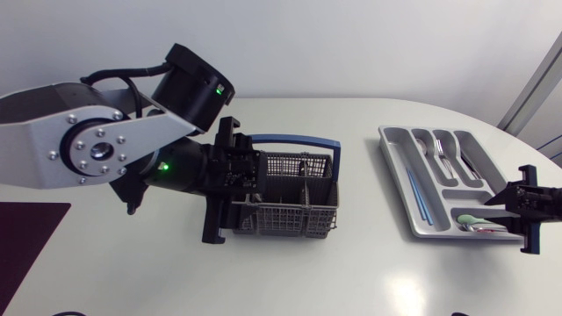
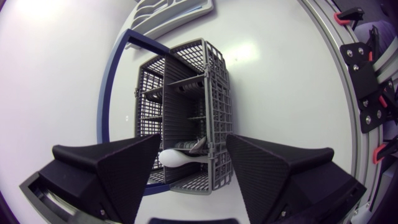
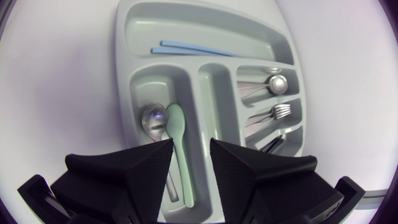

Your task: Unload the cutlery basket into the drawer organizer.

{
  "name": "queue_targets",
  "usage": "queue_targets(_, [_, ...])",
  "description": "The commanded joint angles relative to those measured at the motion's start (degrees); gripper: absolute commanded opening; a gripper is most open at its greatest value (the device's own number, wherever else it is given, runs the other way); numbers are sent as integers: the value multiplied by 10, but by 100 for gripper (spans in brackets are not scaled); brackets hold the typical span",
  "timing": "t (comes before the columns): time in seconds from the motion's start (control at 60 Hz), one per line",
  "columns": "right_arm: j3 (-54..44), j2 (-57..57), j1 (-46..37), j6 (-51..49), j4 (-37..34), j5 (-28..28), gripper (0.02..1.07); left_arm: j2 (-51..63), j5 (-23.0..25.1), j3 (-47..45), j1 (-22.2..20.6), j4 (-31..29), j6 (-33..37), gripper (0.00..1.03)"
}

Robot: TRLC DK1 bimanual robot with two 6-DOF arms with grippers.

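Cutlery basket (image 1: 290, 219) sits mid-frame in the head view, left jaws right at its left end, right jaws off at the right edge by the drawer organizer (image 1: 392, 158). Left wrist view: left jaws wide and empty, white spoon (image 2: 177, 158) lying crosswise in the basket just ahead, so that arm's nearer imo. Right wrist view: right jaws narrow, empty, over the organizer.

Head at a slant, sees basket (image 1: 290, 221), organizer (image 1: 392, 162); left wrist close above basket, right wrist organizer.
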Motion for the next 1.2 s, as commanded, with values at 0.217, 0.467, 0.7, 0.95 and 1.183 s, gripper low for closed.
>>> queue_targets(0.217, [-74, -136, 18, 56, -47, -96, 59, 30, -33, -10, -18, -18, 79, 74])
queue_targets(0.467, [-136, -165, 45, 93, -39, -141, 59, 58, -62, 18, -20, -46, 152, 65])
queue_targets(0.7, [-192, -181, 82, 122, -6, -149, 59, 103, -69, 69, -20, -66, 172, 60])
queue_targets(0.95, [-220, -194, 94, 125, -6, -156, 59, 154, -72, 151, -16, -138, 212, 38])
queue_targets(1.183, [-236, -207, 111, 153, 6, -156, 59, 158, -73, 163, -15, -146, 216, 39])
